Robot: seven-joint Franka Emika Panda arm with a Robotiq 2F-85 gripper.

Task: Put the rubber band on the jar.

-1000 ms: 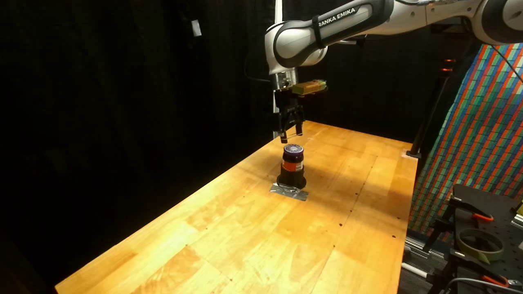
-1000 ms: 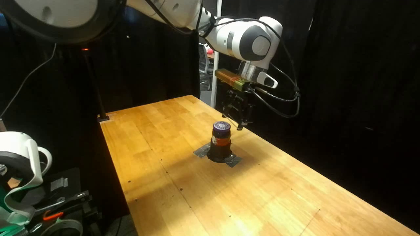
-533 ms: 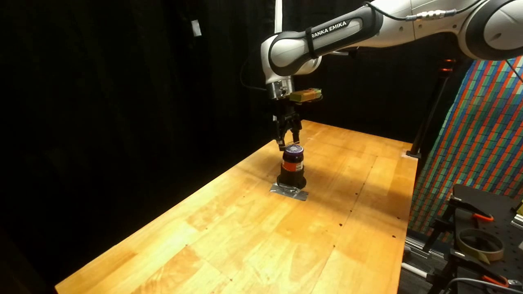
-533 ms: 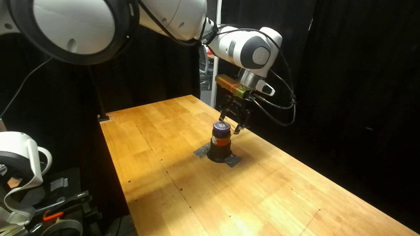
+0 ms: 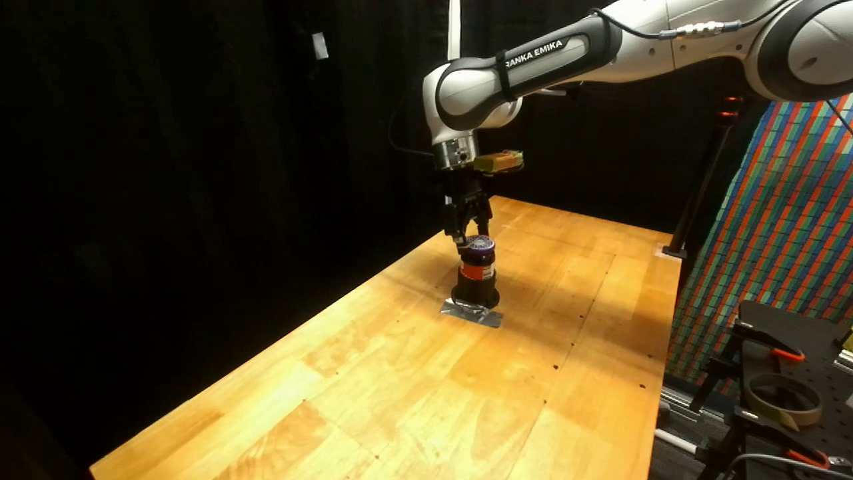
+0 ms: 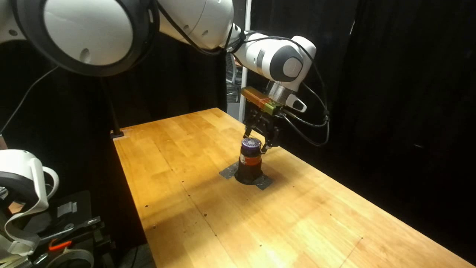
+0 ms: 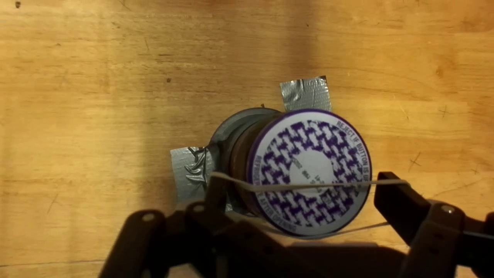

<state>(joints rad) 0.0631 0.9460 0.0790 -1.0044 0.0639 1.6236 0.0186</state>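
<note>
My end effector (image 7: 303,187) is spread well apart, the rubber band (image 7: 308,186) looped taut around its fingers (image 7: 399,204). The upright jar (image 6: 250,160) sits with its lid (image 7: 310,146) between my fingertips in the wrist view, its base hidden in a black holder (image 6: 248,174) below. One strand crosses the lid; whether it touches, I cannot tell. The other is partly lost along the lid's edge.

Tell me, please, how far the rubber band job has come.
Done: the rubber band is stretched across the open gripper. In hand: the alignment with the jar, apparently; one strand crosses over the lid in the wrist view. Left: seating it fully around the jar and releasing; both fingers hold it.
</note>
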